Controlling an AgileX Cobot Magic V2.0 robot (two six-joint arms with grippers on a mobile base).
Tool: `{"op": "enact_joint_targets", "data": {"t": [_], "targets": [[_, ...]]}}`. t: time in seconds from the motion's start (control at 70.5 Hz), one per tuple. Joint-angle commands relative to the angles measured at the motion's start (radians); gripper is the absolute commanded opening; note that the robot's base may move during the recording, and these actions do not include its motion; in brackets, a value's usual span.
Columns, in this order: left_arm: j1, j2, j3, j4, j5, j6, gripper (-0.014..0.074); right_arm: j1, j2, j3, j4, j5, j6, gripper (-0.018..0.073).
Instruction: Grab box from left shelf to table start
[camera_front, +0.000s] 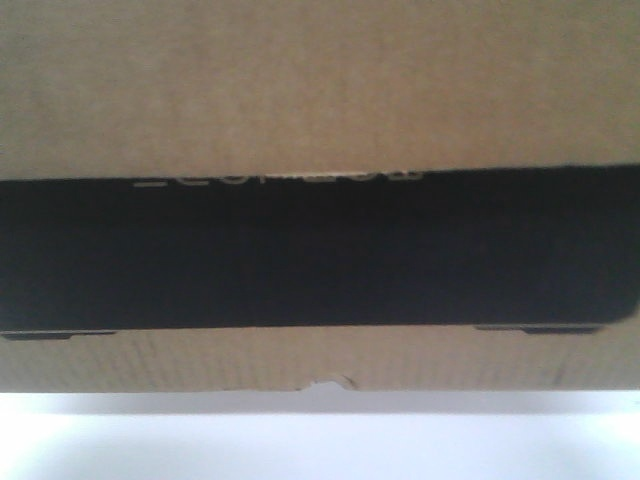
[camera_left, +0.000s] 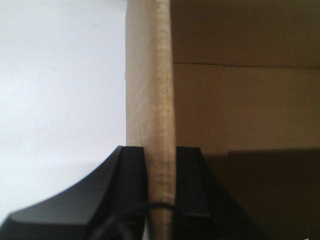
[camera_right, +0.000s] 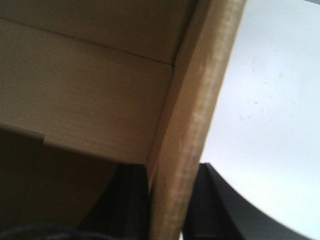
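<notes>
Exterior front-facing view: the box (camera_front: 320, 90) fills nearly the whole frame, brown corrugated face with a wide black panel (camera_front: 320, 250) and a row of pale, unreadable lettering at the panel's top edge; a strip of white table (camera_front: 320, 440) shows beneath its lower edge; neither gripper appears, and contact between box and table cannot be told here. Left wrist-mounted view: left gripper (camera_left: 160, 185) closed onto an upright box wall, one dark finger (camera_left: 131, 175) on the outer face, the other inside; white surface to the outside, open interior to the inside. Right wrist-mounted view: right gripper (camera_right: 167, 200) likewise pinching the opposite wall edge, inner flaps and floor visible, white surface beyond. No shelf in any view. Judged step: carry complete or nearly so, box over the table. Next move calls for lowering level, both arms together, then parting both sets of jaws once the base is seated.
</notes>
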Motion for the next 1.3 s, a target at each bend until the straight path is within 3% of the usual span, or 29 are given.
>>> {"op": "enact_joint_targets", "data": {"t": [0.0, 0.255, 0.78, 1.063, 1.134, 1.205, 1.29], "targets": [[-0.019, 0.039, -0.068, -0.259, -0.092, -0.019, -0.0096, 0.015, 0.063, -0.053, 0.146, -0.063, -0.035, 0.0070], [-0.019, 0.174, -0.072, -0.219, -0.106, -0.019, -0.0096, 0.015, 0.206, -0.053, 0.147, -0.141, -0.035, 0.0070], [-0.019, 0.425, -0.072, -0.229, -0.175, -0.015, -0.0096, 0.014, 0.397, -0.053, 0.146, -0.293, -0.035, 0.0070], [-0.019, 0.485, -0.072, -0.231, -0.149, 0.046, -0.0086, 0.014, 0.424, -0.053, 0.146, -0.292, -0.035, 0.0076], [-0.019, 0.485, -0.072, -0.231, -0.149, 0.062, -0.0024, 0.014, 0.424, -0.053, 0.146, -0.290, -0.035, 0.0112], [-0.019, 0.485, -0.072, -0.231, -0.149, 0.062, 0.0094, 0.014, 0.424, -0.053, 0.146, -0.288, -0.035, 0.0200], [-0.019, 0.485, -0.072, -0.231, -0.149, 0.062, 0.0281, 0.014, 0.423, -0.053, 0.146, -0.283, -0.035, 0.0377]]}}
